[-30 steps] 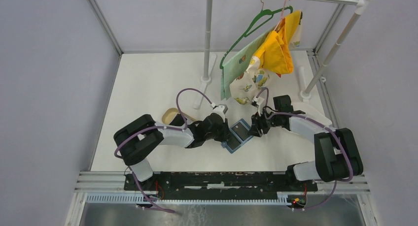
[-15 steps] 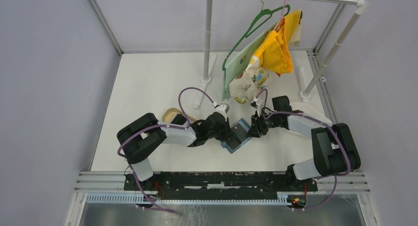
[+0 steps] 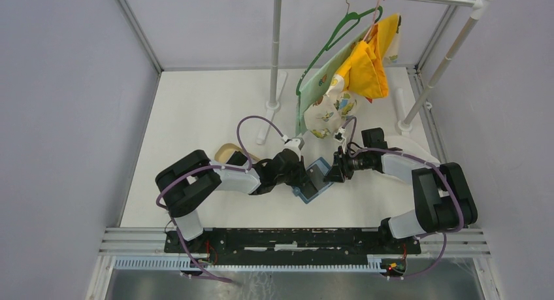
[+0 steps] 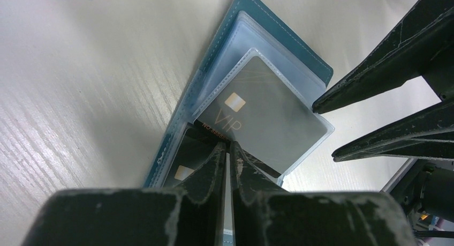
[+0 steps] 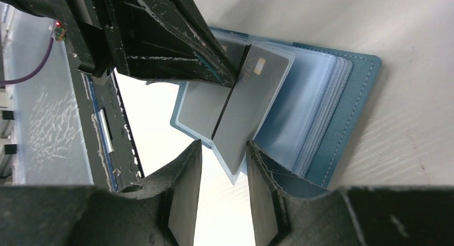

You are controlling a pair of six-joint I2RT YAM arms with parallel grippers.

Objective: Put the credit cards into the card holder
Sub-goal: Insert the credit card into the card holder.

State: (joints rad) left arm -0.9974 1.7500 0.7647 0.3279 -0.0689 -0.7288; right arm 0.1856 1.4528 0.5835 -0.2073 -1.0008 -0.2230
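Observation:
The teal card holder [image 3: 307,193] lies open on the table between both arms, its clear sleeves fanned out [image 5: 353,90] [image 4: 286,39]. A grey credit card [image 4: 262,114] marked VIP sits in a raised sleeve [image 5: 251,106]. A dark credit card [image 4: 182,168] with a gold chip lies under that sleeve, its face showing in the right wrist view [image 5: 229,98]. My left gripper [image 4: 229,145] [image 3: 304,176] is shut, its tips against the dark card with only a slit between them. My right gripper [image 5: 224,144] [image 3: 330,174] is open, its jaws standing either side of the raised sleeve's corner.
A tan oval tray [image 3: 227,153] sits behind my left arm. A clothes rack [image 3: 276,51] at the back carries a green hanger and yellow and green cloths [image 3: 356,65]. Something white [image 3: 411,150] lies under my right arm. A metal rail [image 3: 294,238] runs along the near edge.
Both grippers have narrowed. My right gripper has slid left onto the sleeve's corner, and my left gripper has barely moved over the card holder.

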